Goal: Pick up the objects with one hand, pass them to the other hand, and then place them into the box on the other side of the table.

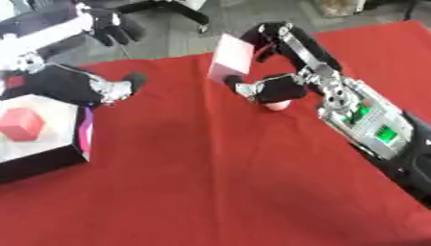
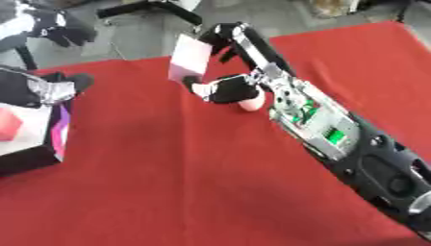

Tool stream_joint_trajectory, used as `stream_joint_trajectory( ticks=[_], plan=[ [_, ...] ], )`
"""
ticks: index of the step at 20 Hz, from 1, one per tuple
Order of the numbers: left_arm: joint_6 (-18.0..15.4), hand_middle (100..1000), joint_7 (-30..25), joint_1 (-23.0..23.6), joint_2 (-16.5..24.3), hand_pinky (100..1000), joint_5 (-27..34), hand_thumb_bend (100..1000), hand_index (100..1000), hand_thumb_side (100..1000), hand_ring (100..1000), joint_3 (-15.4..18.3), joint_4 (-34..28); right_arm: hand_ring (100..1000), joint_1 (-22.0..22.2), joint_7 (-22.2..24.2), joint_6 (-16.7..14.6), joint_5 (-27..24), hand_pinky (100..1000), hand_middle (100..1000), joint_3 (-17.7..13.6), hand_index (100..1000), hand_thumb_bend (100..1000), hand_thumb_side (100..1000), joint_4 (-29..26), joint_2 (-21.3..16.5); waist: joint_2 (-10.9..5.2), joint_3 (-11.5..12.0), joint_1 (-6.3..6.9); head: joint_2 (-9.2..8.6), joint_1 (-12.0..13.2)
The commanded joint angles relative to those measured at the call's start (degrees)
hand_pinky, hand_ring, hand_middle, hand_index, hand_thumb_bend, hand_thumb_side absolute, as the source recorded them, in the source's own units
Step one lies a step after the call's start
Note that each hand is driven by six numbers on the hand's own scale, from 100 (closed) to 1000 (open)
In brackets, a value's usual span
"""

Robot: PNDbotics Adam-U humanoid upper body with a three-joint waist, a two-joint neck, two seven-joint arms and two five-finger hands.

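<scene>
The red-covered surface [image 1: 219, 182] fills nearly everything in front of the robot. At its left edge sits the box [image 1: 50, 158], dark-walled with a pale floor, and a red cube [image 1: 22, 124] already lies inside it. The right arm [image 1: 370, 125] reaches in long from the right side, its green-lit forearm panel showing.

The right hand [image 1: 282, 62] has its fingers curled over the top of a pale pink block [image 1: 231, 58] with the thumb below, holding it tilted and lifted off the cloth near the far edge. Just under that hand a small pinkish rounded thing [image 1: 277, 105] rests on the cloth (I cannot make out what it is).

The left hand [image 1: 114, 89] hangs just above the far corner of the box, well apart from the block; its fingers are open, holding nothing.

By my reckoning the pick-up is done and the pass is the step in hand. Next the right hand has to carry the block leftward toward the middle while the left hand comes out with its fingers open to receive it. The block should be offered with a free face toward the left hand.
</scene>
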Motion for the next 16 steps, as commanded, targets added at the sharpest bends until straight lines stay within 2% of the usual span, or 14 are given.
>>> stream_joint_trajectory(
  ticks=[1,7,16],
  plan=[
    [-0.9,779,0.1,-1.8,-0.6,818,-2.1,351,863,356,810,-0.3,0.6,691,-1.1,0.2,-0.1,1.3,651,451,0.2,554,100,100,-0.9,-0.1,-1.84,0.1,0.57,0.33,0.2],
    [-1.9,783,1.1,-2.6,-2.7,818,-6.7,411,864,326,813,-1.3,2.1,693,-1.3,0.9,-1.5,4.1,660,454,1.1,555,100,100,-0.9,0.2,-1.85,0.1,0.61,0.33,0.7],
    [-3.0,779,2.2,-3.1,-5.5,817,-9.8,415,855,328,810,-2.3,3.2,695,-1.6,3.0,-3.6,7.6,667,456,2.7,557,100,100,-0.9,0.9,-1.66,0.0,0.50,0.33,1.5]
  ],
)
